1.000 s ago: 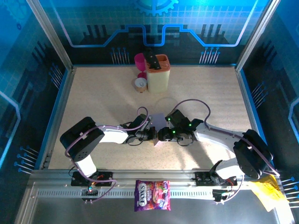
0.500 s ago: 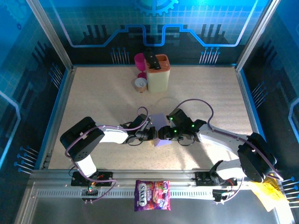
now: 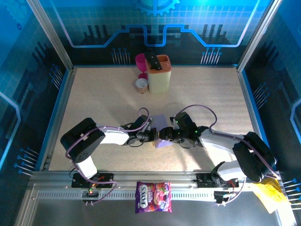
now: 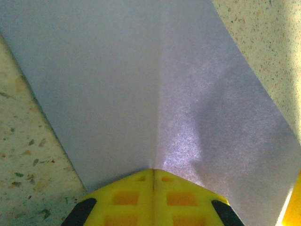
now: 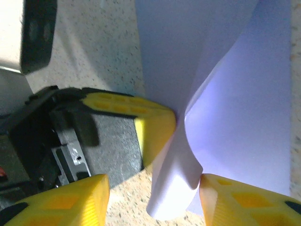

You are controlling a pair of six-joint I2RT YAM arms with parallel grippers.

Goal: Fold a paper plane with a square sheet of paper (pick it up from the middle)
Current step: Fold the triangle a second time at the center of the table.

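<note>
From above, one square sheet of paper (image 3: 162, 143) stands between two sets of fingers. The left fingers (image 3: 152, 135) and right fingers (image 3: 166, 135) face each other, both right at it.

At the left wrist, the left fingers (image 4: 136, 200) are clenched on the sheet's near edge, and its crease (image 4: 158, 94) runs straight ahead of them.

At the right wrist, the right fingers (image 5: 70, 197) stand released. The sheet's lower corner hangs between them, seemingly brushing one tip, so closing there looks like the coming move.
</note>
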